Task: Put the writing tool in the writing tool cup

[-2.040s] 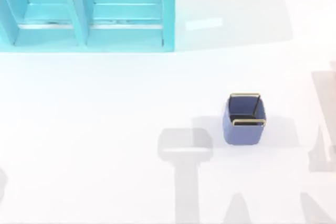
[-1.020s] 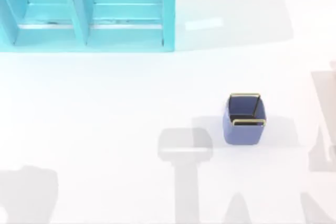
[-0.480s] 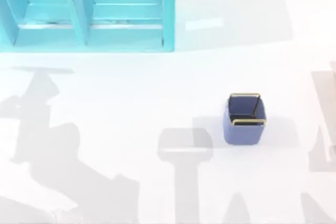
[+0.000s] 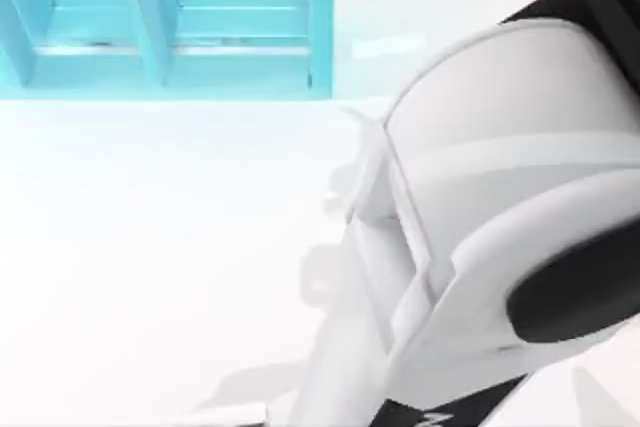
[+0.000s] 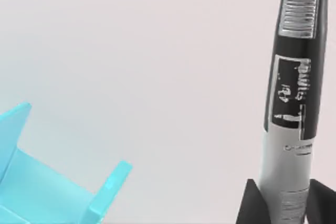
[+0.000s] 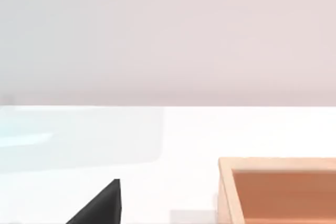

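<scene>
a rendered tabletop scene: bare white table [image 4: 150, 247], turquoise shelf unit [image 4: 170, 27], blank backdrop.

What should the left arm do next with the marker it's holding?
Probably keep the left pincer shut and carry the slim grey-and-black marker pen over the periwinkle-blue square cup, then lower. The pen is clamped between black fingers, while the white arm covers the right of the white table. The right pincer idles by a tan wooden box.
</scene>
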